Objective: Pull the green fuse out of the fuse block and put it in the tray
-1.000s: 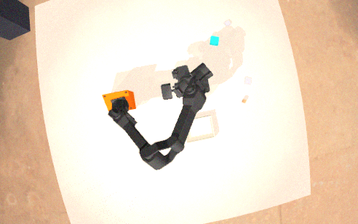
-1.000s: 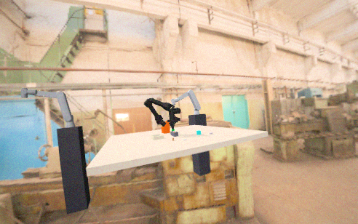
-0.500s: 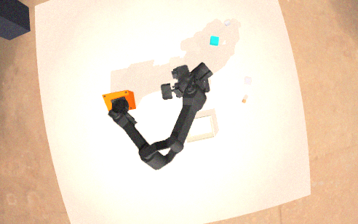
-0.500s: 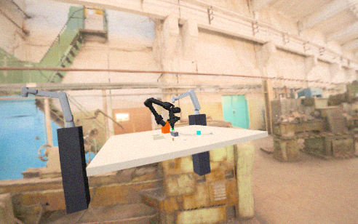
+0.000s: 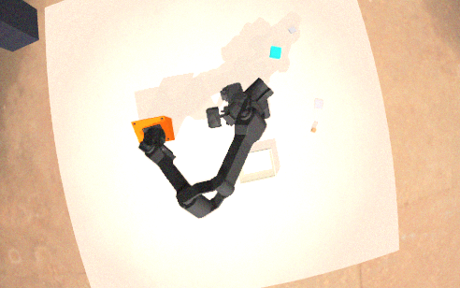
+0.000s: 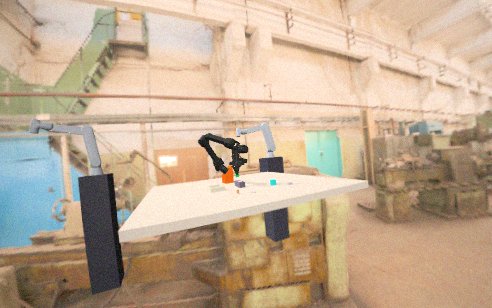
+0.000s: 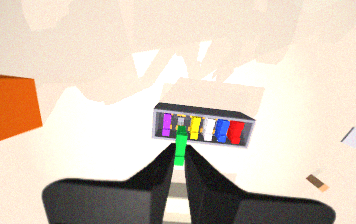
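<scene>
Backdrop: a hazy factory hall behind a pale, matte counter.
Hand: nearly closed, its dark tapered fingers pinching the green fuse.
Green fuse: a slim, glossy bar, held near its top so that its lower end hangs free; I judge it out of its slot and above the block.
Fuse block: grey-rimmed open box; purple, yellow, white, blue and red fuses stand in a row.
Tray: cream, rectangular, raised rim, beside the arm.
Next, I judge: lift higher, then cross to the tray.
</scene>
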Tool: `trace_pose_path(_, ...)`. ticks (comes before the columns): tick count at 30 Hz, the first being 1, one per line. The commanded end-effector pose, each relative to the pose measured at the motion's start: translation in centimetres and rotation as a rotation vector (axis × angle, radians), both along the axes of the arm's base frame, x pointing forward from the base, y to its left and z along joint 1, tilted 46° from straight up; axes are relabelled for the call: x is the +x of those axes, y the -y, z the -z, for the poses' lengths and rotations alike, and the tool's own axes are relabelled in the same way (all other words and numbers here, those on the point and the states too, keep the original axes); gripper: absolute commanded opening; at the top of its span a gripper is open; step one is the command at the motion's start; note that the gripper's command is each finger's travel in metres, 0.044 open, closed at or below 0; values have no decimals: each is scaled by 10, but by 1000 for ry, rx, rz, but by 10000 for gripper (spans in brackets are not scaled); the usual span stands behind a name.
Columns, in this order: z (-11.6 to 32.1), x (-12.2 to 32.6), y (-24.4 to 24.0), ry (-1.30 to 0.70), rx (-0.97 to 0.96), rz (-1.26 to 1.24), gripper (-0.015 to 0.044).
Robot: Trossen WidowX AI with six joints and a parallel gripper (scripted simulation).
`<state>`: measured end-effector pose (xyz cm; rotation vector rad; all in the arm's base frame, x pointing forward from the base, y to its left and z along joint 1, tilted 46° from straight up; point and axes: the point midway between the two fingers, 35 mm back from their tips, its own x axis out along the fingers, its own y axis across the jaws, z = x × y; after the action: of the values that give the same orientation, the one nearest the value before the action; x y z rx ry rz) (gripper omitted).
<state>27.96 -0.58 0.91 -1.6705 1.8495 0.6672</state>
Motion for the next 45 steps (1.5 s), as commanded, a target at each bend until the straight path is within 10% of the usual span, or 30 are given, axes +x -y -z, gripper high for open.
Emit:
trace_pose_path(1,-5,2,-6,9,5,2,0)
trace_pose_path(31,-135,19,120,10,-2,2,0)
trace_pose_path(45,-127,18,131,10,-2,2,0)
